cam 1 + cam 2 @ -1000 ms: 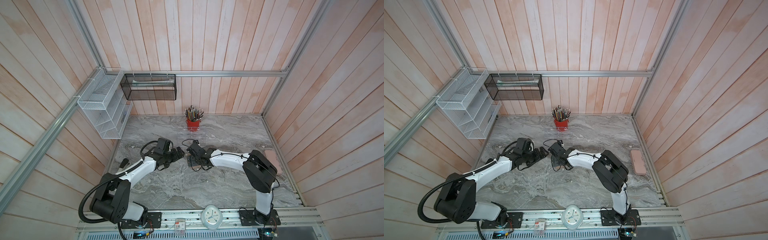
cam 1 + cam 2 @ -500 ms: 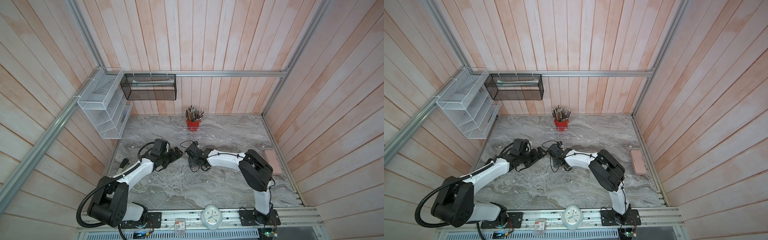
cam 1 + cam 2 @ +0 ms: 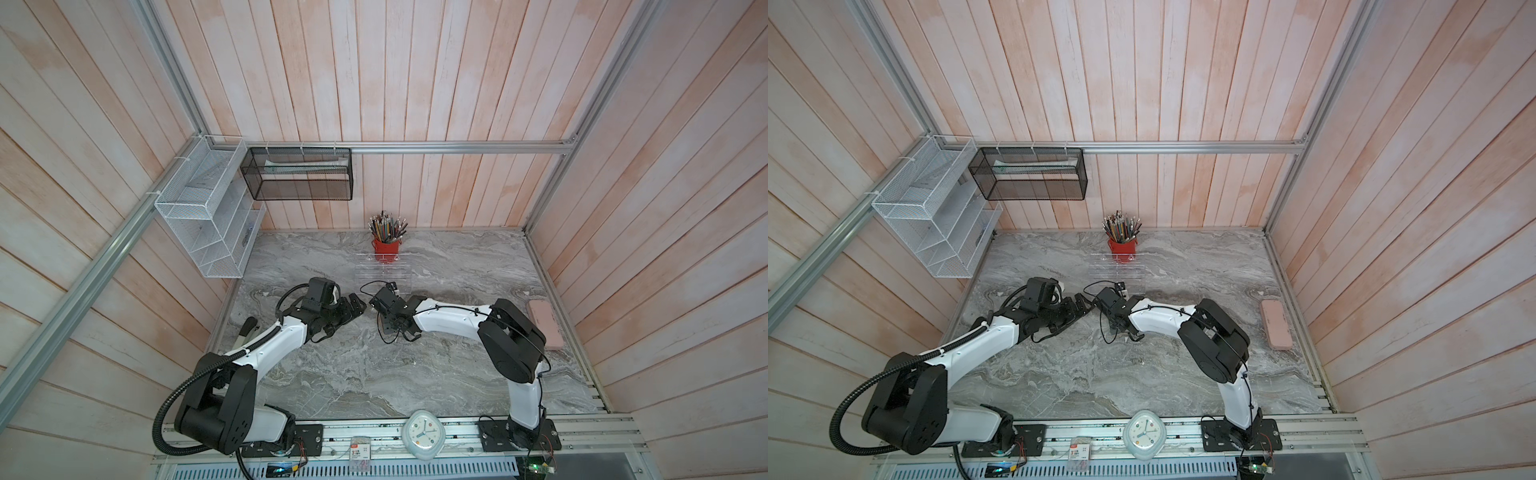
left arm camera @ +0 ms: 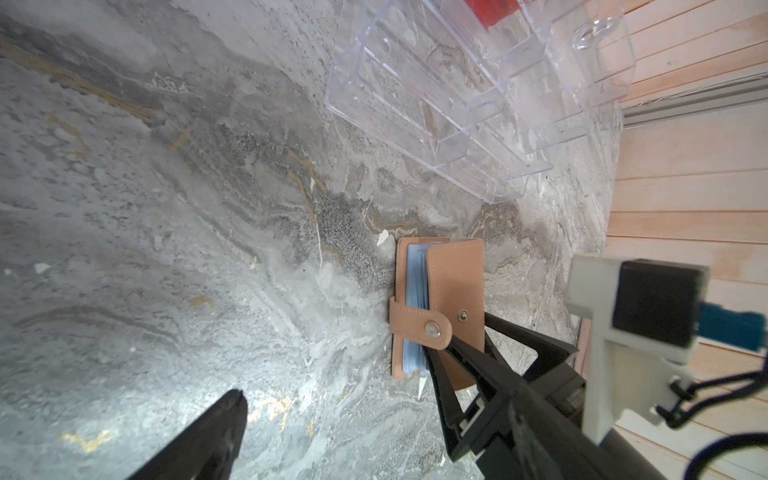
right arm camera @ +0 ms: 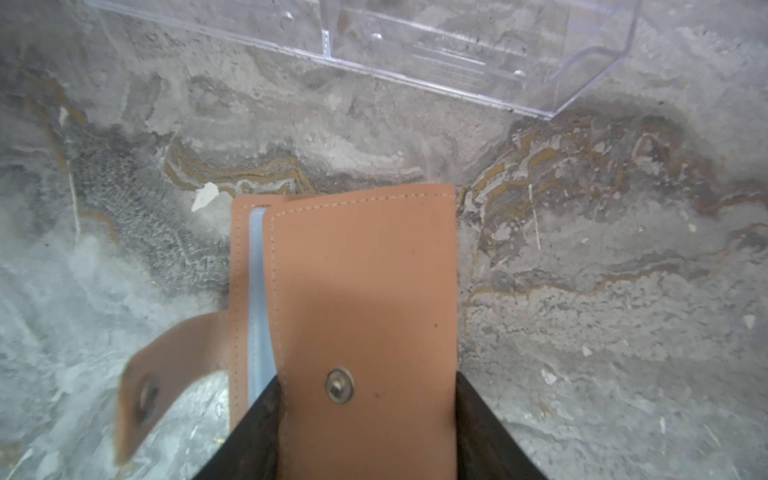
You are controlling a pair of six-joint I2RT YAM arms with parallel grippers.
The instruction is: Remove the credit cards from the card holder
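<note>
Tan card holder with pale blue sleeves, within right gripper

The only legible character is a red numeral "3", printed on a small white label that lies on the aluminium front rail at the near edge of the bench, just beside the pale clock. The same numeral shows in both top views. Finer print next to the numeral is too small to read. Markings on the clock dial cannot be resolved.
</note>
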